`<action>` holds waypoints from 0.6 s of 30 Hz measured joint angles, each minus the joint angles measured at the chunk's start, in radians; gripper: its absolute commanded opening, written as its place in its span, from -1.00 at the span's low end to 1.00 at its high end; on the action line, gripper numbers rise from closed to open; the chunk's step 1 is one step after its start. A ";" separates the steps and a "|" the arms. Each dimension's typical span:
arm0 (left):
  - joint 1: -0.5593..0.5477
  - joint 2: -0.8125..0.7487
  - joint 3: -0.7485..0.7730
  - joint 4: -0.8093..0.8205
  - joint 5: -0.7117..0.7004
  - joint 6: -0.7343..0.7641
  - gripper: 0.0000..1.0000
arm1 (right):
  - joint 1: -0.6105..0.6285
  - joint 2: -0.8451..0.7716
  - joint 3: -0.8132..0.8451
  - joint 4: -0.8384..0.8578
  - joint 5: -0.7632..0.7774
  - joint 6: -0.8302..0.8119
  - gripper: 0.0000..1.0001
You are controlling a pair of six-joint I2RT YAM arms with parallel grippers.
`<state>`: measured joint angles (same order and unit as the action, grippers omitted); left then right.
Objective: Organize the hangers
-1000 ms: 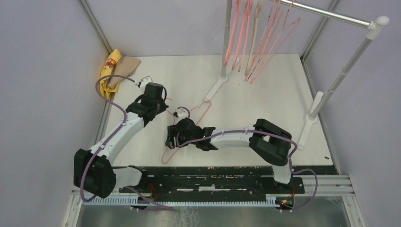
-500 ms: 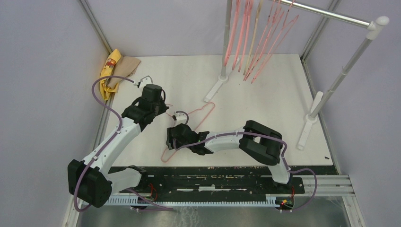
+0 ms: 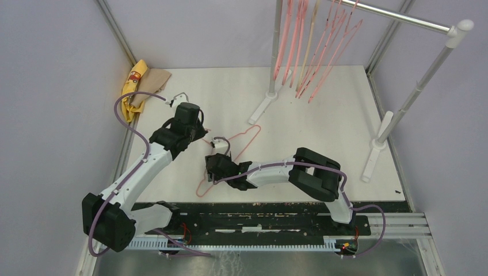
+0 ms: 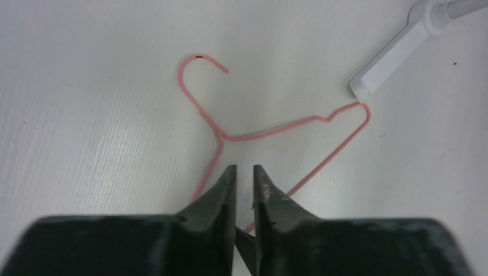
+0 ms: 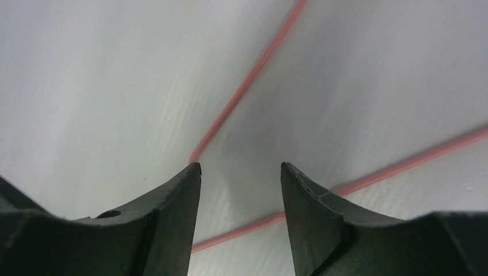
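A thin pink wire hanger (image 3: 248, 133) lies flat on the white table. In the left wrist view its hook (image 4: 198, 60) points away and its neck sits just ahead of my fingertips. My left gripper (image 3: 200, 131) (image 4: 243, 169) hovers above the hanger's neck, jaws nearly together and empty. My right gripper (image 3: 213, 172) (image 5: 240, 168) is open, low over the table, with the hanger's wire (image 5: 253, 77) running under and between its jaws. Several pink hangers (image 3: 325, 54) and a beige one (image 3: 311, 34) hang from the rail.
The white-and-silver rail stand (image 3: 414, 22) stands at the back right, with feet on the table (image 3: 260, 109) (image 3: 373, 158); one foot shows in the left wrist view (image 4: 391, 63). Yellow and tan cloths (image 3: 140, 80) lie at the back left corner.
My right gripper has lowered a little over the hanger's lower wires. The left gripper shifted slightly. The hanging hangers sway a little.
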<state>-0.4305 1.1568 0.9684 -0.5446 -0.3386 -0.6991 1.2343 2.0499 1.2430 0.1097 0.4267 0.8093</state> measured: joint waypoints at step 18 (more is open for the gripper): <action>0.130 0.381 0.103 0.013 0.120 0.032 -0.08 | 0.003 -0.357 -0.214 -0.193 0.208 -0.012 0.25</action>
<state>-0.3004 1.5379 1.0714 -0.5316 -0.2184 -0.6666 1.2373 1.6924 1.0294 -0.0830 0.6342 0.7971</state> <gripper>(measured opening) 0.451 0.620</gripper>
